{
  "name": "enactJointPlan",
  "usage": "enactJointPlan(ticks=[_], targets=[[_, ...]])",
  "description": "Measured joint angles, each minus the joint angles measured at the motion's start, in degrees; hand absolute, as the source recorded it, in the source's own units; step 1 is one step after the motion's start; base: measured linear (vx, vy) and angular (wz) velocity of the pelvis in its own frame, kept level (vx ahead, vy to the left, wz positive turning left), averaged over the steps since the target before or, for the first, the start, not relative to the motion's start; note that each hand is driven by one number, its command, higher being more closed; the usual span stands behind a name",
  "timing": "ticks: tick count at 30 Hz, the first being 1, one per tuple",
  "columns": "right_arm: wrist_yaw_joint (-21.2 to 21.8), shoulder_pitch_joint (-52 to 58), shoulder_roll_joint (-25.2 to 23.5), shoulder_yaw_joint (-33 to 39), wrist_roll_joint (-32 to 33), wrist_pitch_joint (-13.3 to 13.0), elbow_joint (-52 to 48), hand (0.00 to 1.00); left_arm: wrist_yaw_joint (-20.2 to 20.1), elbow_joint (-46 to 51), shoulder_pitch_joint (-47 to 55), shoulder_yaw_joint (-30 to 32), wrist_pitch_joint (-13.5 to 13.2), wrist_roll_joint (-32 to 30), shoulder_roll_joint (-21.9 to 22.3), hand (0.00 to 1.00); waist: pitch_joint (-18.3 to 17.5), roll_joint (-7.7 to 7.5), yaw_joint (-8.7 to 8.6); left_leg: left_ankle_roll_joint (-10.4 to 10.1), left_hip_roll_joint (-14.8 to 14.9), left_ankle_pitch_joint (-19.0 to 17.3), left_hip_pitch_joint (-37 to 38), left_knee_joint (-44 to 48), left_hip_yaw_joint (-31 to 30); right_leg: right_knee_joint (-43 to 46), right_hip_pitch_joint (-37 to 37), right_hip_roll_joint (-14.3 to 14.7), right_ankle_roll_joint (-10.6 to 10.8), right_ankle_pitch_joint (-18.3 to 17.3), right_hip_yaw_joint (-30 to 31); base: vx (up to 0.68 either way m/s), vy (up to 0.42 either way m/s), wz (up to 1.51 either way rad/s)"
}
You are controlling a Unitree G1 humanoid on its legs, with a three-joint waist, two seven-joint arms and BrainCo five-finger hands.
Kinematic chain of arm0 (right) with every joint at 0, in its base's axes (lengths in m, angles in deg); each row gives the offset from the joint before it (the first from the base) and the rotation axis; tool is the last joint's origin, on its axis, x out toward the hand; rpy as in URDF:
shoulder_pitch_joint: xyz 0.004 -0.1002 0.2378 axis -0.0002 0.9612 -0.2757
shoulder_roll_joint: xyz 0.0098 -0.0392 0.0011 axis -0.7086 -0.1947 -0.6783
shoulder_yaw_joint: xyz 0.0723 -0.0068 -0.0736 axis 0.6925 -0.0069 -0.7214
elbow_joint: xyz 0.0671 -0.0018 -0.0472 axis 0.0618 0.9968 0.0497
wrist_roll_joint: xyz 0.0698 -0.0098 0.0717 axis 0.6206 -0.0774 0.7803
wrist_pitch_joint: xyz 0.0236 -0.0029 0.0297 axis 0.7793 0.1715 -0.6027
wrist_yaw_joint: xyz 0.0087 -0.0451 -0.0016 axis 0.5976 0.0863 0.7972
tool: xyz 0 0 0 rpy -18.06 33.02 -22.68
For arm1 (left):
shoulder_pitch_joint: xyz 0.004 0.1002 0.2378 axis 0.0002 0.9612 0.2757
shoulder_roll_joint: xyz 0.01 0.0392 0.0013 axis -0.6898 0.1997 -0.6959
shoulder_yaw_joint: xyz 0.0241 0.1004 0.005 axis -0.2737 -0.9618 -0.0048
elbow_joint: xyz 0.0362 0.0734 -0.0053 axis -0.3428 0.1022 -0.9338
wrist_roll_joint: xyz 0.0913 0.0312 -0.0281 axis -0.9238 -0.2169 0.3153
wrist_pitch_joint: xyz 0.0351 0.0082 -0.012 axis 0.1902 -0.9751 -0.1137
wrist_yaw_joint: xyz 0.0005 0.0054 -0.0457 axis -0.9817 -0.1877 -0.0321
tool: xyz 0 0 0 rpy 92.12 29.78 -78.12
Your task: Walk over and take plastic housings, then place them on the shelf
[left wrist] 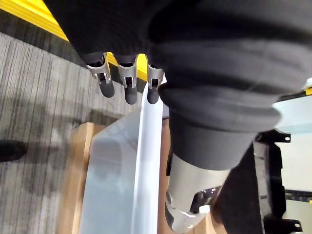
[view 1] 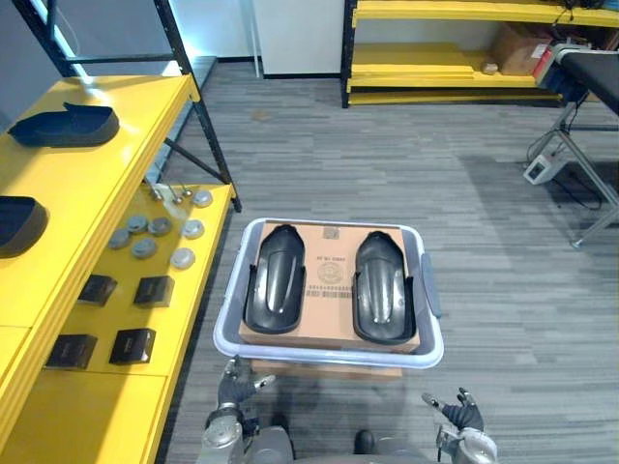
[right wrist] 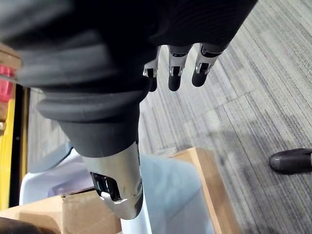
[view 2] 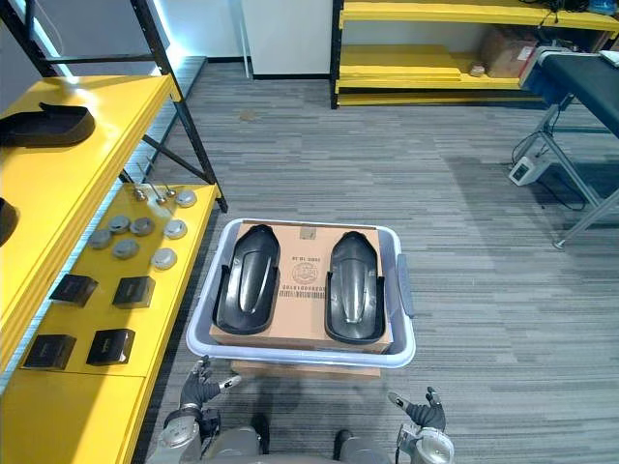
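Two black plastic housings, one on the left point(view 1: 276, 278) and one on the right point(view 1: 380, 286), lie side by side on a cardboard box inside a pale grey bin point(view 1: 329, 353). The bin rests on a cardboard box just ahead of me. My left hand point(view 1: 237, 382) hangs below the bin's near left corner with straight fingers point(left wrist: 129, 83) and holds nothing. Lower right of the bin is my right hand point(view 1: 459, 411), its fingers point(right wrist: 175, 68) also straight and empty. Neither hand touches the bin. On the yellow shelf point(view 1: 106, 184) at the left lie two more dark housings point(view 1: 66, 126) point(view 1: 17, 222).
The shelf's lower level carries several grey round discs point(view 1: 155, 237) and small black boxes point(view 1: 116, 314). A black bench on metal legs point(view 1: 590, 77) stands at the far right. A yellow rack point(view 1: 455, 48) with a cardboard box point(view 1: 522, 48) lines the back wall. Grey carpet surrounds the bin.
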Motion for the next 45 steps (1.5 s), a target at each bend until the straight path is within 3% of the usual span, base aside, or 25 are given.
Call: enactJointPlan(ticks=[7, 12, 16, 20, 24, 26, 30, 31, 36, 45], targets=[[-1.19, 1.1, 1.87, 0.29, -3.37, -1.54, -16.89, 0.0, -0.03, 1.26, 0.12, -0.11, -0.28, -1.75, -0.56, 0.0, -0.17, -0.31, -0.14, 0.39, -1.25, -0.18, 0.2, -1.86, 0.49, -1.04, -0.44, -0.92, 0.89, -0.17, 0.64, 0.05, 0.03, -0.03], [-1.41, -2.07, 2.48, -1.16, -9.38, -1.59, -19.26, 0.0, -0.03, 1.3, 0.88, -0.64, -0.44, -2.2, -0.66, 0.0, -0.19, -0.33, 0.03, 0.64, -1.64, 0.0, 0.12, -2.89, 0.51, -1.7, -0.64, -0.87, 0.94, -0.14, 0.59, 0.05, 0.004, 0.01], [-3.67, -6.64, 4.39, -2.87, -14.5, -1.17, -17.12, 0.0, -0.02, 1.28, 0.91, -1.82, -0.56, -2.16, -1.06, 0.0, -0.13, -0.21, 0.09, 1.19, -1.76, 0.42, -0.31, -3.46, 0.12, -2.04, -0.91, -0.89, 1.15, -0.01, 0.07, 0.02, -0.01, 0.07], [-7.15, -15.04, 6.63, -2.82, -17.37, 1.07, -11.55, 0.0, 0.12, 1.26, 0.37, -2.89, -1.26, -1.97, -1.07, 0.0, 1.35, 1.16, 0.25, 1.61, -2.21, 1.6, -2.57, -3.66, -1.37, -1.87, -2.55, -1.14, 1.59, 0.47, -1.25, -0.04, -0.004, 0.2], [-9.6, -21.92, 7.49, -2.69, -17.0, 2.01, -5.63, 0.0, 0.68, 1.27, 0.06, -3.38, -1.75, -1.24, -1.03, 0.0, 4.52, 2.73, 0.79, 2.01, -2.71, 3.08, -5.2, -3.67, -2.77, -1.49, -4.6, -1.9, 1.64, 1.19, -2.66, -0.09, 0.025, 0.19], [-10.12, -23.47, 7.54, -2.61, -16.0, 2.52, -4.3, 0.0, 1.31, 1.28, -0.53, -3.42, -1.75, -0.89, -1.02, 0.0, 5.59, 2.89, 1.74, 2.09, -2.78, 3.5, -5.96, -3.65, -2.91, -1.11, -5.44, -1.97, 1.6, 1.27, -2.7, -0.08, 0.015, 0.08], [-10.12, -27.43, 7.6, -2.68, -15.33, 3.19, 2.56, 0.0, 1.65, 1.63, -0.68, -4.84, -1.81, 0.35, -0.95, 0.0, 6.92, 3.09, 1.69, 2.38, -3.46, 4.68, -7.94, -3.53, -4.4, -0.68, -6.81, -2.54, 1.8, 1.67, -4.01, -0.1, 0.025, 0.16], [-10.08, -28.79, 7.82, -2.8, -14.9, 3.43, 4.85, 1.0, 1.66, 1.85, -0.69, -5.29, -1.87, 0.71, -0.9, 0.0, 7.55, 3.21, 1.74, 2.5, -3.64, 4.91, -8.13, -3.53, -4.4, -0.2, -7.22, -2.76, 1.91, 1.74, -3.97, -0.06, 0.028, 0.07], [-9.91, -32.03, 8.49, -3.02, -13.72, 3.93, 12.31, 1.0, 2.59, 2.3, -1.05, -5.76, -2.34, 2.51, -0.78, 0.0, 9.01, 3.87, 1.72, 3.15, -4.57, 6.07, -8.62, -4.2, -4.81, 0.01, -7.95, -3.2, 2.52, 2.45, -4.1, -0.09, 0.038, 0.04], [-9.91, -34.03, 10.87, -2.51, -10.45, 3.73, 14.66, 1.0, 2.57, 2.28, -2.79, -6.79, -2.3, 2.89, -0.81, 0.0, 9.31, 3.65, 1.68, 3.77, -5.53, 8.32, -7.61, -7.38, -5.14, -0.29, -8.22, -3.82, 2.84, 3.28, -4.4, -0.04, 0.022, 0.03]])
